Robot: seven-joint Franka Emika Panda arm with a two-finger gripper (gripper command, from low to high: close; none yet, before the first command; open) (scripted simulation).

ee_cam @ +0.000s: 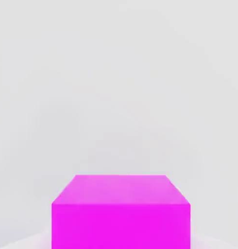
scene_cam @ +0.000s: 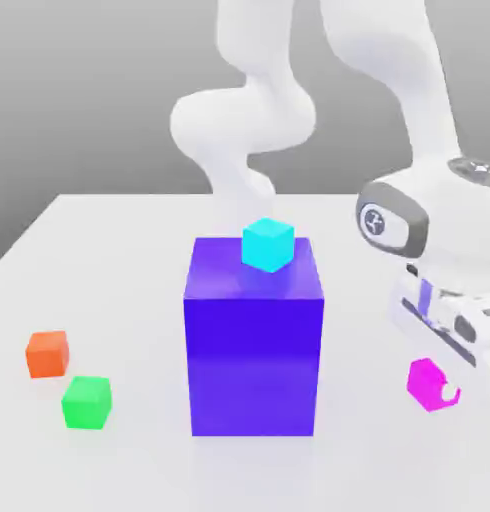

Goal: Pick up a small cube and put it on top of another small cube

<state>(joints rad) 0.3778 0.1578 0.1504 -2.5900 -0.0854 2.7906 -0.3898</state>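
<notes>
magenta cube: down on the pale table [scene_cam: 139,300] at the exterior view's right [scene_cam: 422,384], right at the end of the arm, between the fingertips; it lies neither ahead of the gripper [scene_cam: 435,386] nor off to one side.
gripper: closed on the magenta cube, a fingertip [scene_cam: 450,391] against its side, from where I'm standing.
long axis: none I can pick out; the cube looks about as wide as it is tall, and sits turned at an angle to the big block.
nearer arm: the one white arm [scene_cam: 439,225], reaching down over the cube; there's no choice to make.
way to go: I'd say straight up first, then across toward the exterior view's left. The cyan cube [scene_cam: 268,246] lies that way and well above, on top of the blue-purple block [scene_cam: 254,365]. The green cube [scene_cam: 87,403] and the orange-red cube [scene_cam: 47,355] are on the table beyond the block. Which one should take the magenta cube, I can't tell.
small cubes: four, one each of magenta, cyan, green and orange-red.
big blocks: one, blue-purple, carrying the cyan cube.
arms: one.
grippers: one.
tables: one.
</notes>
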